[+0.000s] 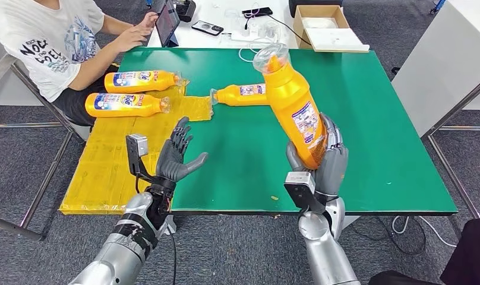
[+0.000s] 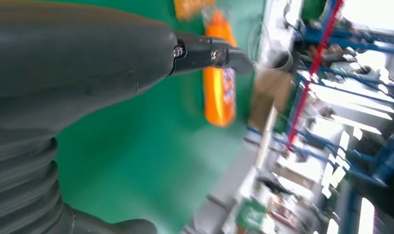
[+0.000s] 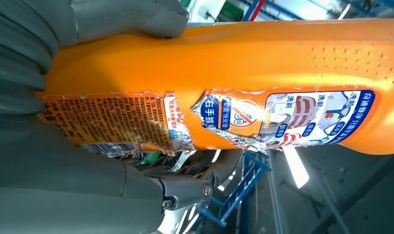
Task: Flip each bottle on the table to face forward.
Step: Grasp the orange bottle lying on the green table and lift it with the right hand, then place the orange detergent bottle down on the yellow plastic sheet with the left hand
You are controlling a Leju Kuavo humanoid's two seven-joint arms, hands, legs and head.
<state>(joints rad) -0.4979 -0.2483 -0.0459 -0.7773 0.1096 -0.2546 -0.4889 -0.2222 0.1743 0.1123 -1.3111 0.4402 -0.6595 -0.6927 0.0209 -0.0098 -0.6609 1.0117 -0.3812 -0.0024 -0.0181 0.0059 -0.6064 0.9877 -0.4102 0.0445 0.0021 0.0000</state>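
Note:
My right hand (image 1: pixel 327 159) grips an orange bottle (image 1: pixel 291 101) near its base and holds it tilted above the green table (image 1: pixel 368 119), cap end up and away from me; its torn back label (image 3: pixel 287 117) faces the right wrist camera. My left hand (image 1: pixel 177 153) hovers open over the table's near left part, fingers spread, holding nothing. A similar-sized orange bottle (image 1: pixel 242 94) lies on its side mid-table, also seen blurred past my left hand's fingers (image 2: pixel 219 78). Two more bottles (image 1: pixel 139 81) (image 1: pixel 126 104) lie side by side on the yellow mat (image 1: pixel 107 166), blue front labels up.
A person in a white shirt (image 1: pixel 47 41) sits at the far left corner using a tablet (image 1: pixel 166 22). A cardboard box (image 1: pixel 327 27), phone and cables lie on the white table behind. A white cabinet (image 1: pixel 445 65) stands at right.

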